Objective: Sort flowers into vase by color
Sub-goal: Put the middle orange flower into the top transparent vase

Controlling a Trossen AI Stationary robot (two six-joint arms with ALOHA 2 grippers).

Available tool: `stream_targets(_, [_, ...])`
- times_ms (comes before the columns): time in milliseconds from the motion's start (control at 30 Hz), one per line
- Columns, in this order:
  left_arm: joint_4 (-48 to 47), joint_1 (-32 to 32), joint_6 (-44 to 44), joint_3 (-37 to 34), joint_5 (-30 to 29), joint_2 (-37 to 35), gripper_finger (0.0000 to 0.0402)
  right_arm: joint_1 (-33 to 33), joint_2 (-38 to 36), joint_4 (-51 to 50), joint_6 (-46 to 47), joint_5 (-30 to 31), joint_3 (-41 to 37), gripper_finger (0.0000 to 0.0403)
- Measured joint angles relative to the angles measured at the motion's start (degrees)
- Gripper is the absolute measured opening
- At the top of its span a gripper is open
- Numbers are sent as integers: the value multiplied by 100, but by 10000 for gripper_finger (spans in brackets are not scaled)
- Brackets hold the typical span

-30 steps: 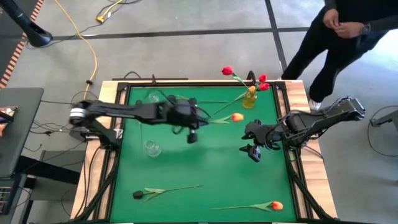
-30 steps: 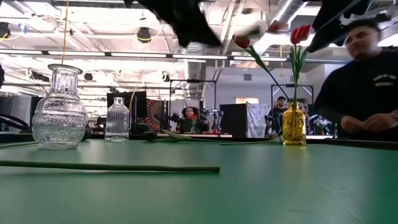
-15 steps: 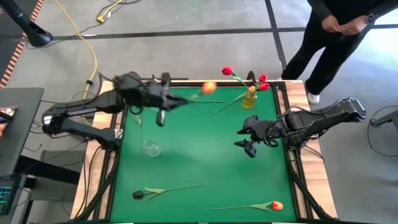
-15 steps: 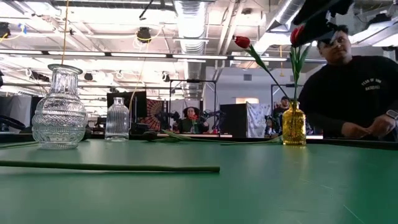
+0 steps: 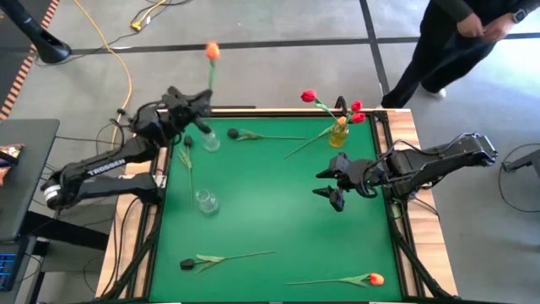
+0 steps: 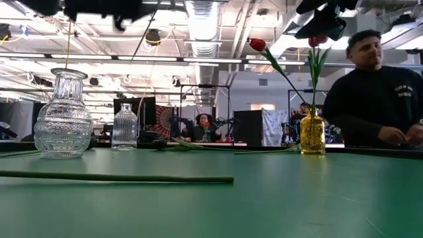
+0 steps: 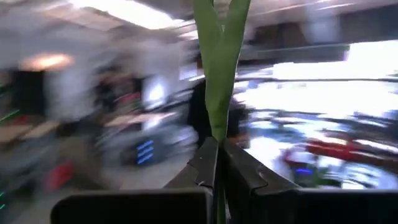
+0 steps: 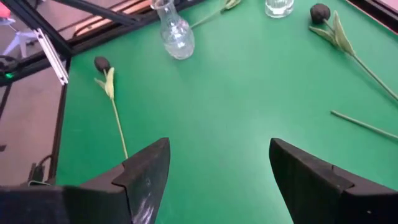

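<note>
My left gripper [image 5: 201, 103] is over the table's far left corner, shut on an orange tulip whose head [image 5: 212, 51] sticks out past the far edge. My right gripper [image 5: 332, 192] hovers open right of centre, holding nothing. A yellow vase [image 5: 339, 133] at the far right holds red tulips [image 5: 309, 96]. Two clear vases [image 5: 210, 140] [image 5: 205, 201] stand on the left. Dark tulips lie flat on the mat at the far side [image 5: 233, 133] and near the front [image 5: 187, 264]. Another orange tulip [image 5: 375, 278] lies at the front right. My left gripper pinches the orange tulip's green stem [image 7: 217, 134] between its two fingers, just below where the leaves split. The fingers lie across the stem. The tulip is lifted clear of the table, its head [image 5: 212, 51] up and away from the fingers.
A dark tulip lies by the left edge beside the clear vases. A person [image 5: 456, 42] stands beyond the far right corner. Bare green mat [image 5: 270, 203] spreads through the middle of the table.
My left gripper has swung from the middle of the table toward the far left corner and risen, tipping from pointing down to about level. The orange tulip went with it, from lying low over the mat to standing head-up past the far edge.
</note>
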Motion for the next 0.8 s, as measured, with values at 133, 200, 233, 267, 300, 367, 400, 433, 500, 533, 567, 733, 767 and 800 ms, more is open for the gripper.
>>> stream_targets(133, [432, 414, -490, -657, -588, -101, 0, 0, 0, 14, -2, 2, 0, 299])
stream_targets(200, [1167, 574, -250, -993, -362, -94, 0, 0, 0, 13, -13, 2, 0, 299])
stream_targets(233, [1519, 648, -168, -1141, -300, -59, 0, 0, 0, 17, -13, 5, 0, 299])
stream_targets(267, [1804, 709, -142, -1297, -277, -35, 0, 0, 0, 19, -13, 13, 0, 299])
stream_targets(300, [2000, 775, -139, -1449, -277, -18, 0, 0, 1, 17, -13, 15, 0, 299])
stream_targets(367, [2340, 897, -147, -1640, -249, 11, 0, 0, 2, 21, -11, 17, 0, 299])
stream_targets(400, [2459, 953, -174, -1702, -190, 7, 0, 0, 2, 24, -11, 24, 0, 299])
stream_targets(433, [2489, 1005, -176, -1752, -153, 4, 0, 0, 2, 37, -11, 24, 0, 299])
stream_targets(500, [2447, 1095, -142, -1833, -44, 18, 0, 0, 2, 90, -12, 24, 0, 299])
stream_targets(533, [2427, 1127, -131, -1846, -9, 45, 0, 0, 2, 120, -13, 24, 0, 299])
stream_targets(567, [2453, 1161, -127, -1844, 43, 77, 0, -4, 2, 140, -13, 24, 0, 299])
stream_targets(733, [2576, 1243, -99, -1844, 116, 274, 0, -75, 2, 155, -4, 22, 0, 299])
stream_targets(767, [2669, 1243, -99, -1844, 118, 339, 0, -82, 2, 158, 5, 22, 0, 299])
stream_targets(800, [2757, 1243, -99, -1844, 119, 404, 0, -101, 2, 161, 6, 21, 0, 299])
